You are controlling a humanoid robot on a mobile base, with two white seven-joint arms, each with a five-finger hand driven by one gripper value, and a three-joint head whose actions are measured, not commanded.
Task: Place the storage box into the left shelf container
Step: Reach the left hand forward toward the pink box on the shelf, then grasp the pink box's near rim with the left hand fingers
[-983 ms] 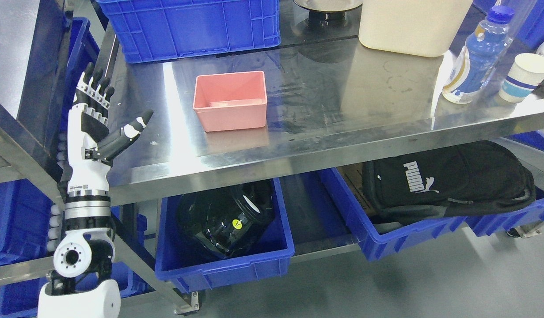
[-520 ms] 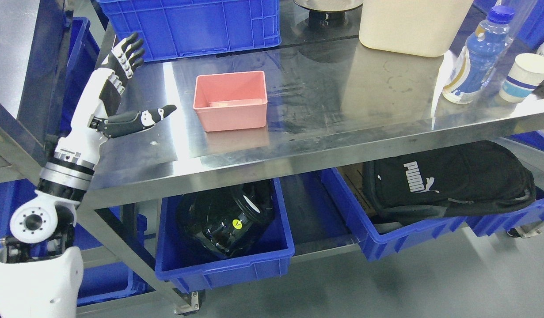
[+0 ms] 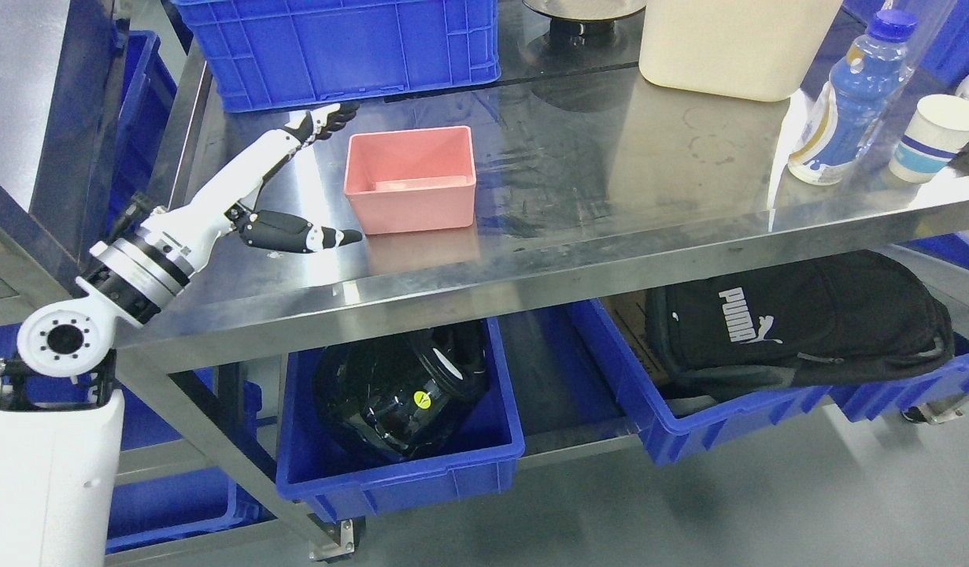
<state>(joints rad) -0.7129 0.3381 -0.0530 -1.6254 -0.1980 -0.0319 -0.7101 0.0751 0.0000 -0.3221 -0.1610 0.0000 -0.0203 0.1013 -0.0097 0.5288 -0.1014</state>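
A pink open-topped storage box (image 3: 411,180) stands empty on the steel tabletop (image 3: 578,197), left of middle. My left hand (image 3: 311,177) reaches over the table just left of the box, open and holding nothing. Its fingers (image 3: 327,120) point toward the box's far left corner and its thumb (image 3: 307,235) toward the near left corner, apart from the box. A blue bin (image 3: 405,465) on the lower shelf at left holds a black helmet-like object (image 3: 401,390). The right arm does not show.
A large blue crate (image 3: 334,47) stands behind the box. A cream container (image 3: 732,43), a blue bottle (image 3: 850,98) and a paper cup (image 3: 934,135) stand at the right. A black bag (image 3: 799,323) lies in a second blue bin (image 3: 665,417) below. A steel rack (image 3: 27,157) stands at far left.
My left arm has swung from upright beside the table's left edge down and rightward over the tabletop, bringing the open hand up next to the pink box. The box has not moved.
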